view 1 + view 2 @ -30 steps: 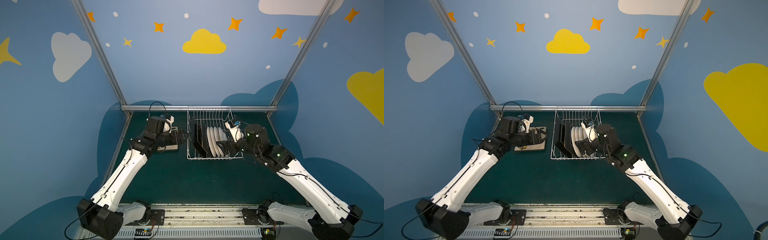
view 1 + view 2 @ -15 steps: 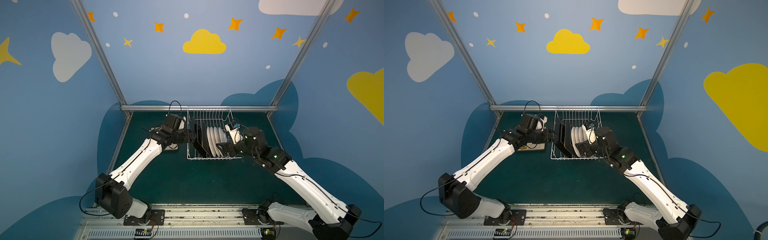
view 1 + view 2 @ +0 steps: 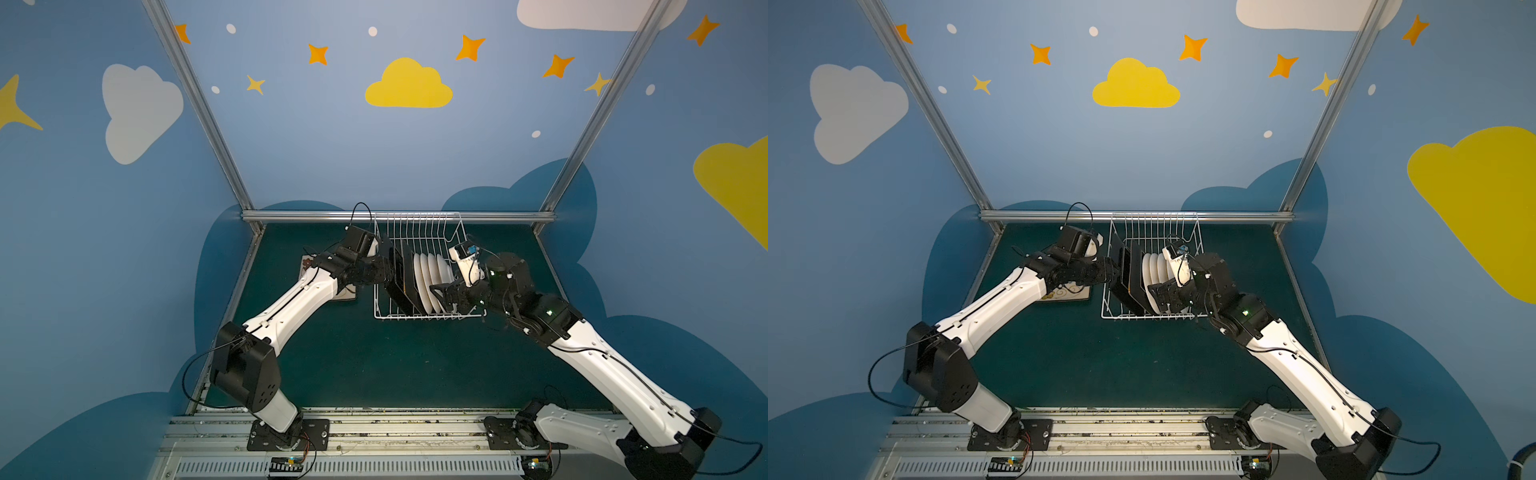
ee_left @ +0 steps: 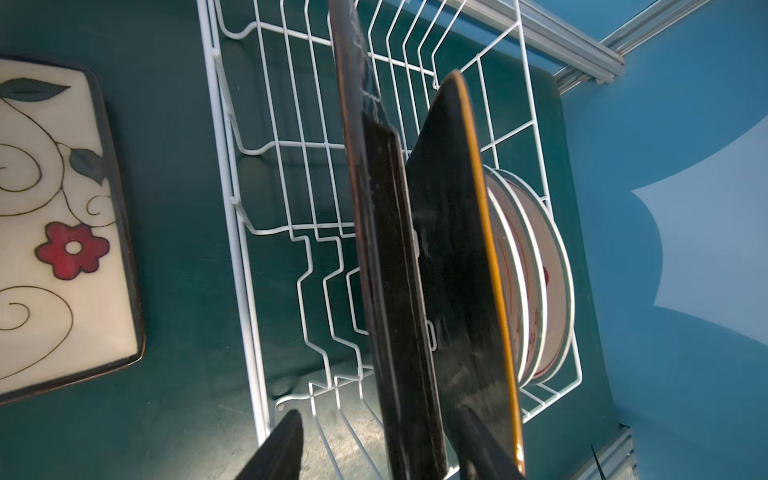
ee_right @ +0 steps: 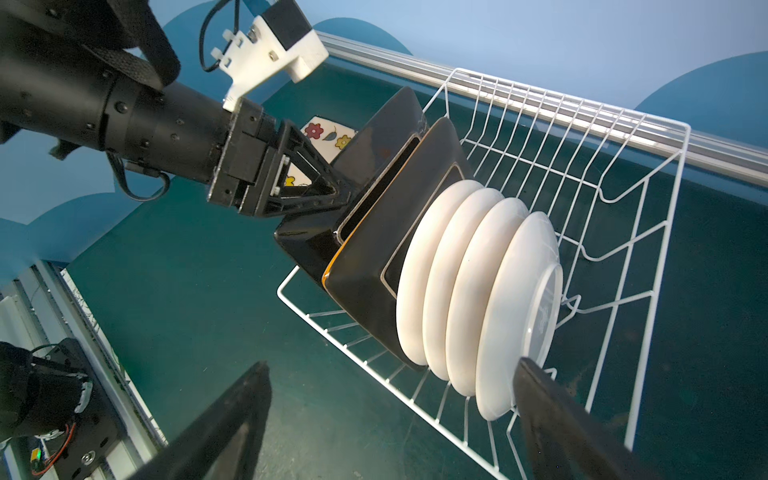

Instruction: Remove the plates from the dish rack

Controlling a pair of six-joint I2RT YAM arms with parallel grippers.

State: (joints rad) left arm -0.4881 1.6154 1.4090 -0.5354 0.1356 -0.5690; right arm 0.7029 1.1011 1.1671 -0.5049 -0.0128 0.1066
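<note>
The white wire dish rack point(image 3: 415, 318) point(image 3: 1142, 318) stands at the back middle in both top views. Two black-backed square plates point(image 4: 390, 266) point(image 5: 374, 166) stand at its left end, and several round white plates point(image 5: 469, 291) point(image 3: 432, 282) stand beside them. My left gripper point(image 4: 380, 419) point(image 3: 388, 272) point(image 5: 338, 195) is open. It straddles the rim of the leftmost black plate, with a gap showing on one side. My right gripper point(image 5: 392, 365) point(image 3: 442, 293) is open wide by the white plates, holding nothing. A third square plate point(image 4: 50, 232) point(image 3: 1065, 293) lies flowered face up on the table left of the rack.
A metal rail point(image 3: 399, 216) runs along the back edge behind the rack. The blue walls close in on both sides. Dark green table surface point(image 3: 374, 365) stretches in front of the rack, toward the arm bases.
My left arm has swung right, from above the flowered plate on the table to the rack. Its jaws have narrowed around the leftmost black plate. The right arm has barely moved.
</note>
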